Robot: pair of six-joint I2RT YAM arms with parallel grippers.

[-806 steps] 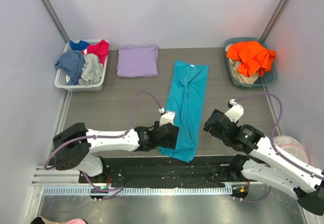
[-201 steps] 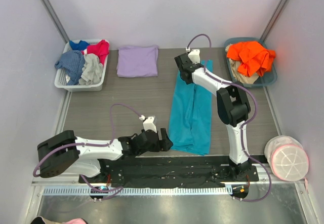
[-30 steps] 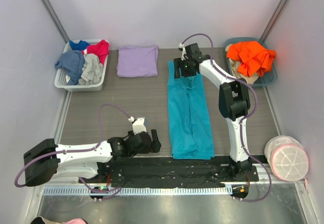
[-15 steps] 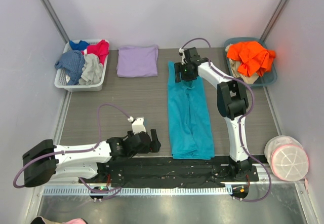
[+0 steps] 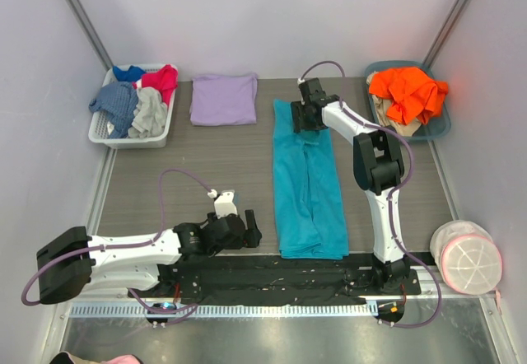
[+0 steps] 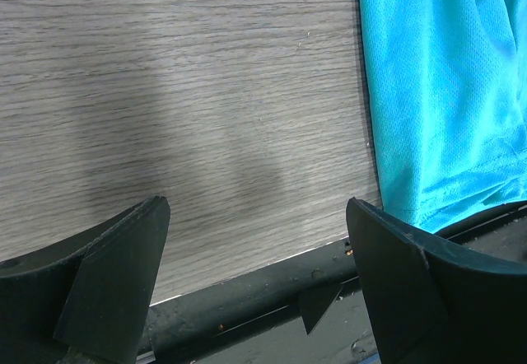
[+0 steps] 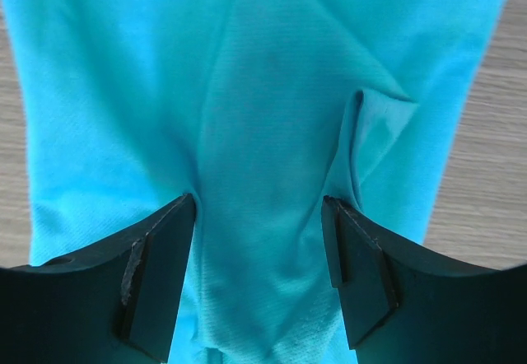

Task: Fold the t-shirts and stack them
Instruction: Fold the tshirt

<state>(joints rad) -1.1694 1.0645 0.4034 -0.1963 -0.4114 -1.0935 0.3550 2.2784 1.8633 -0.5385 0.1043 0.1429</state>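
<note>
Lying lengthwise near-to-far, teal t-shirt (image 5: pixel 309 187), hem nearest; both jaws wide apart, holding nothing.

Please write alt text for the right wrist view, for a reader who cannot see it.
The open right gripper hangs close over the teal shirt, which fills most of the view with soft creases. The wooden table shows at the right edge.

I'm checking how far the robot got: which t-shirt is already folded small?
The lavender t-shirt beside the white basket, a compact rectangle. The teal t-shirt is only a long strip.
</note>
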